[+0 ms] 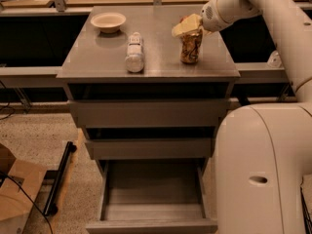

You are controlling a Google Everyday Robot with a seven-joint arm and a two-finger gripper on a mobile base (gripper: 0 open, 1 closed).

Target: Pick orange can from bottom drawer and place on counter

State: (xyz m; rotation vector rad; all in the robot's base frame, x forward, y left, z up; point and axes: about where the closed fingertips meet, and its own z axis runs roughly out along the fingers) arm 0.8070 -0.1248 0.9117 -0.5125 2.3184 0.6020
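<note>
The orange can [190, 48] stands upright at the right side of the grey counter [97, 57]. My gripper [187, 27] comes in from the upper right and its tan fingers [184, 26] are closed around the can's top. The can's base is at the counter surface. The bottom drawer [152, 225] is pulled out towards me and nothing shows inside it. The two shallower drawers above it are slightly open.
A white bottle [134, 52] lies on its side mid-counter. A pale bowl [108, 21] sits at the counter's back left. My white base [263, 169] fills the lower right, next to the open drawer. A cardboard box [14, 199] and a dark bar [59, 179] lie on the floor at left.
</note>
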